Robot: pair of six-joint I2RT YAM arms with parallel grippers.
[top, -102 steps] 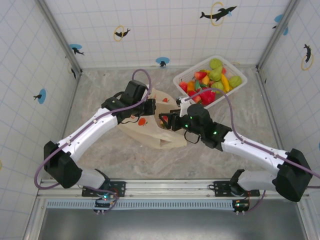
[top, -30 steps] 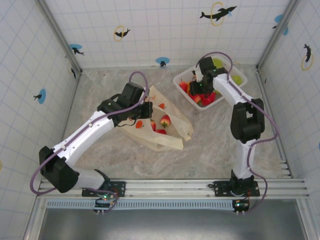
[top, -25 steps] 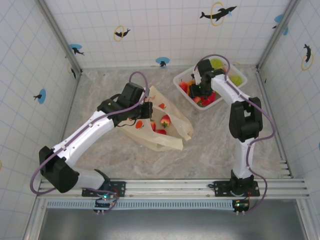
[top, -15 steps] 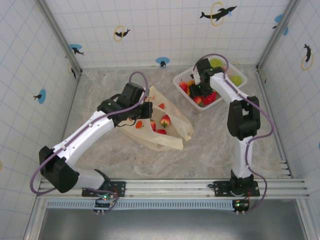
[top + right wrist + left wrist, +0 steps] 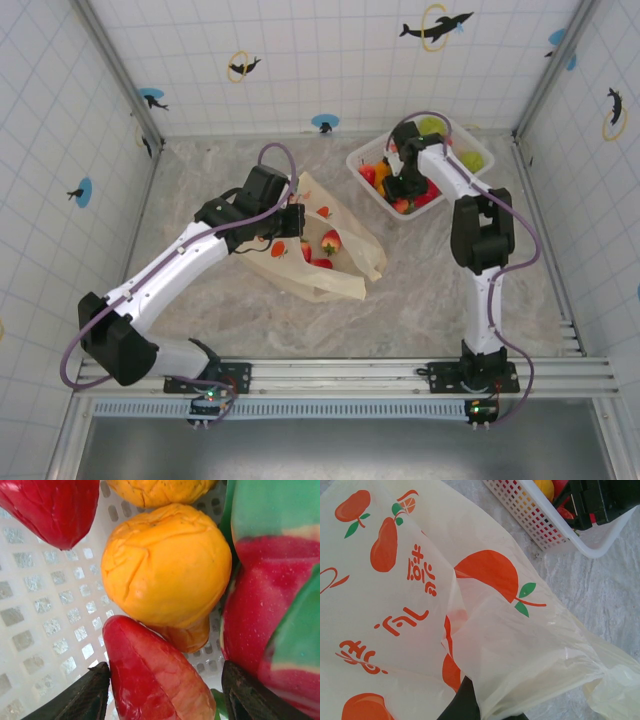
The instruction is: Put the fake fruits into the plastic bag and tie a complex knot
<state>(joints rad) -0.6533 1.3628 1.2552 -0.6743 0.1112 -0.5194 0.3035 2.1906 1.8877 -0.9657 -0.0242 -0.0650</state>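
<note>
Right gripper (image 5: 165,692) deeper in basket (image 5: 40,605), perhaps straddling fruit (image 5: 150,675)

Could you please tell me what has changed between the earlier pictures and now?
The right gripper swung from the mouth of the plastic bag back to the basket and has come down with open jaws either side of a red fruit. The left gripper stays shut on the bag, which has not moved.

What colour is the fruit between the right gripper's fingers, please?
The fruit is red, clearest in right wrist view.
</note>
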